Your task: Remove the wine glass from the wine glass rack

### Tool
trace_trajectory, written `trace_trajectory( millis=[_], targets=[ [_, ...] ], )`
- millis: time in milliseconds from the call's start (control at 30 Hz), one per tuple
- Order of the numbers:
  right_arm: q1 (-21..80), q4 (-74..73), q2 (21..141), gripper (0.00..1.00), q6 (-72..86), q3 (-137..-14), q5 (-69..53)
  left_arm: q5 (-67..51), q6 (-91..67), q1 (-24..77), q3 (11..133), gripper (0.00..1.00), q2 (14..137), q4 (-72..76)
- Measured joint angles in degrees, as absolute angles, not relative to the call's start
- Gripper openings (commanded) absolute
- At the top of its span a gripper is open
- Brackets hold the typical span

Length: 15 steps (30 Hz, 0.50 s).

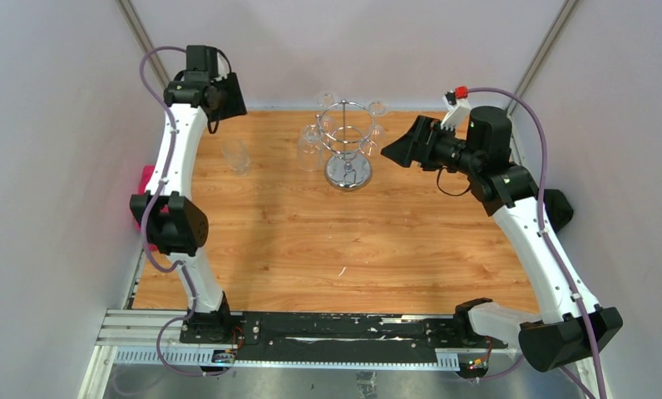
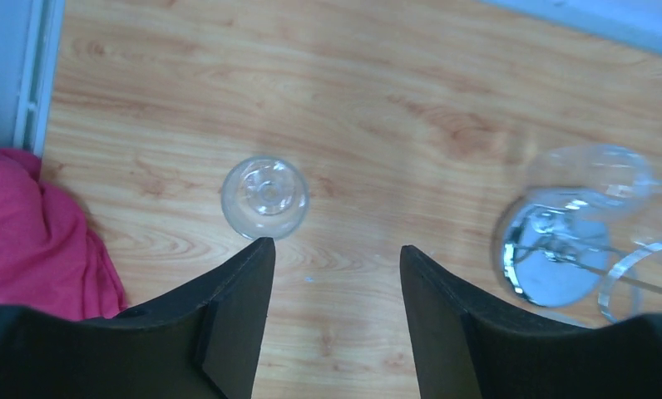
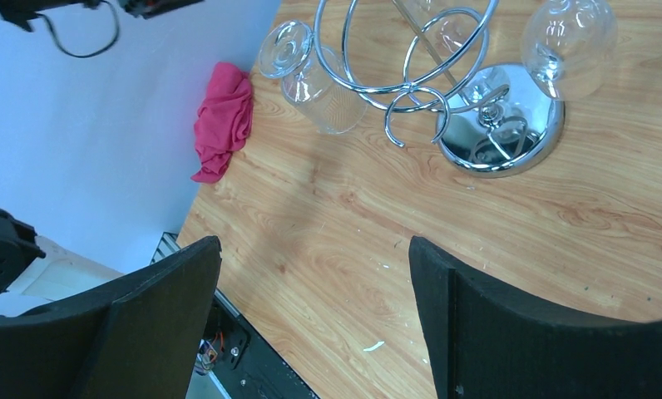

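The chrome wine glass rack (image 1: 347, 141) stands at the back middle of the table on its mirrored round base (image 3: 498, 125). Clear glasses hang from its ring (image 1: 309, 148) (image 3: 573, 46). One wine glass (image 1: 236, 155) stands by itself on the wood to the left of the rack. From straight above it shows in the left wrist view (image 2: 264, 197), just beyond the fingertips. My left gripper (image 2: 336, 249) is open and empty, high over that glass (image 1: 224, 98). My right gripper (image 1: 394, 151) hovers right of the rack, open and empty (image 3: 311, 245).
A pink cloth (image 1: 145, 179) (image 2: 37, 233) lies at the table's left edge against the wall. White walls close in the back and both sides. The black mounting rail (image 1: 336, 326) with both arm bases runs along the near edge.
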State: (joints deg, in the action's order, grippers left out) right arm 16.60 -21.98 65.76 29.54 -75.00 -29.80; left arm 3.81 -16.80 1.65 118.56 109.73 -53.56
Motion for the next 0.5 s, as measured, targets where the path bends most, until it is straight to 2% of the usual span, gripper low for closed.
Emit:
trace_trajectory(
  millis=[233,500],
  targets=[
    [16.6,-20.4,66.2,0.87,30.4,-74.3,-31.4,-6.1,-20.0,5.2,118.1,0.63,99.0,-49.9],
    [16.6,-19.2,67.9,0.87,30.9,-74.3,-33.5,-21.3,-31.1,7.8,94.8,0.64,86.3,-33.3]
  ],
)
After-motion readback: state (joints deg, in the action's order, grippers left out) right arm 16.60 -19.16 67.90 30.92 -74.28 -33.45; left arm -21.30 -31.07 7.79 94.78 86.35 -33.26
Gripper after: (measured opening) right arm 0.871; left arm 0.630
